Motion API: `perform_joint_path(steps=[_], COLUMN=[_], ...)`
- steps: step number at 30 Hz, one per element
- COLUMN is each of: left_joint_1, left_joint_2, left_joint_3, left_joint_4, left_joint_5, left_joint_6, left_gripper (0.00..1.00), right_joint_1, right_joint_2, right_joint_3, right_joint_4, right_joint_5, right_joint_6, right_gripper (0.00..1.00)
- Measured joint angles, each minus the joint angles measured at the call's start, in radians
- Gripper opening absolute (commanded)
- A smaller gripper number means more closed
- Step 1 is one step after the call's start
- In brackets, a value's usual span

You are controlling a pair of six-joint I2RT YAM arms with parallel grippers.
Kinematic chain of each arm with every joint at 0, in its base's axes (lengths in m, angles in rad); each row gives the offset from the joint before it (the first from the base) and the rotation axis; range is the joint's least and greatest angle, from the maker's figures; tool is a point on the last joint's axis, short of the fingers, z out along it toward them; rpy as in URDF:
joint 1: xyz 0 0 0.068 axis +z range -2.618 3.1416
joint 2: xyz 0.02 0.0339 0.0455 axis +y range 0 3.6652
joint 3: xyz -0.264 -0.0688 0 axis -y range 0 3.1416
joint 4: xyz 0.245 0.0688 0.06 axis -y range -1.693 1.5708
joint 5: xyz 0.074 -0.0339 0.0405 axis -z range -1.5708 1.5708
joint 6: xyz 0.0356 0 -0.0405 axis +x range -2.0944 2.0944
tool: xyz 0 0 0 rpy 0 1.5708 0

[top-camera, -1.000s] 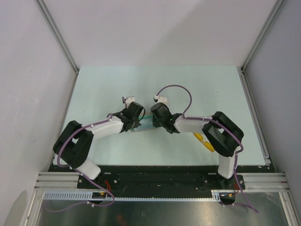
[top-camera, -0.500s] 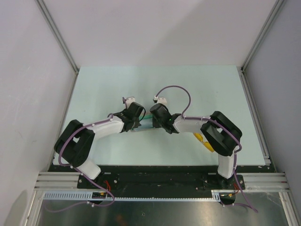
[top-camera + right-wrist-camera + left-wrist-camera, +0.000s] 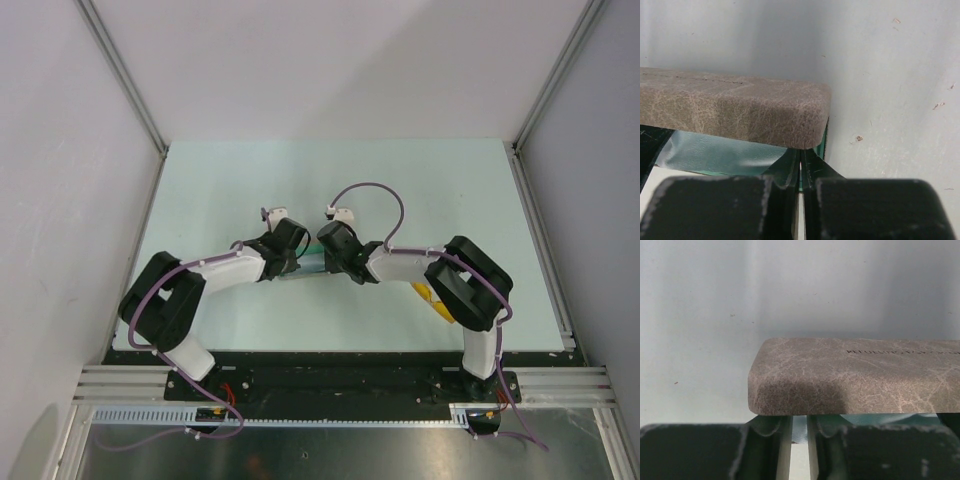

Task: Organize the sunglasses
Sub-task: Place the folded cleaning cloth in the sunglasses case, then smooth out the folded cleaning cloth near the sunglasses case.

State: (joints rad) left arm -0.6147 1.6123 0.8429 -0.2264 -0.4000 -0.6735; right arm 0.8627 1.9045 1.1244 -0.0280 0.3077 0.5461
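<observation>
With the sunglasses (image 3: 430,297) lying lower right beneath the right arm, the case (image 3: 855,375) was apparently being opened, left gripper (image 3: 799,440) fingers slightly apart, right gripper (image 3: 800,170) fingers pressed together; next, probably, fetching the glasses.

a grey-brown oblong case with a mottled leather-like skin and rounded corners (image 3: 855,377) lies flat on the pale mint-green worktop (image 3: 400,180), near its middle. a short line of stamped lettering (image 3: 900,352) runs along the case's top face, too small to read. just under the case shows a smooth teal-green layer (image 3: 715,154), edged in darker green at the corner; whether it is a cloth or a lining cannot be told. a few small dark specks (image 3: 858,138) dot the worktop beside the case. plain white walls (image 3: 330,70) held by slanting aluminium posts (image 3: 125,75) close in the worktop, and a ribbed metal rail (image 3: 330,385) runs along its near edge.
</observation>
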Motion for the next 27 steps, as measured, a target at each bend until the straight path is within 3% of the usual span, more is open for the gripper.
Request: perform_joint_path(steps=[5, 14, 16, 19, 22, 27], left_joint_1=[0.0, 0.0, 0.0, 0.0, 0.0, 0.0], left_joint_2=[0.0, -0.021, -0.033, -0.051, -0.068, -0.077], left_joint_3=[0.0, -0.002, -0.002, -0.002, -0.002, -0.002], left_joint_4=[0.0, -0.001, -0.001, -0.001, -0.002, -0.002], left_joint_5=[-0.008, -0.009, -0.009, -0.008, 0.003, 0.044], left_joint_6=[0.0, 0.001, 0.0, 0.001, -0.002, -0.008], left_gripper=[0.33, 0.35, 0.35, 0.3, 0.18, 0.05], right_joint_1=[0.002, 0.006, 0.007, 0.011, 0.018, 0.026], right_joint_2=[0.0, -0.021, -0.037, -0.053, -0.055, -0.055], right_joint_3=[0.007, 0.047, 0.049, 0.053, 0.057, 0.057], right_joint_4=[-0.013, -0.079, -0.088, -0.1, -0.103, -0.106], right_joint_5=[0.007, 0.027, 0.031, 0.045, 0.047, 0.034], right_joint_6=[0.003, 0.003, 0.002, 0.0, -0.005, -0.006], right_gripper=[0.31, 0.42, 0.39, 0.23, 0.12, 0.04])
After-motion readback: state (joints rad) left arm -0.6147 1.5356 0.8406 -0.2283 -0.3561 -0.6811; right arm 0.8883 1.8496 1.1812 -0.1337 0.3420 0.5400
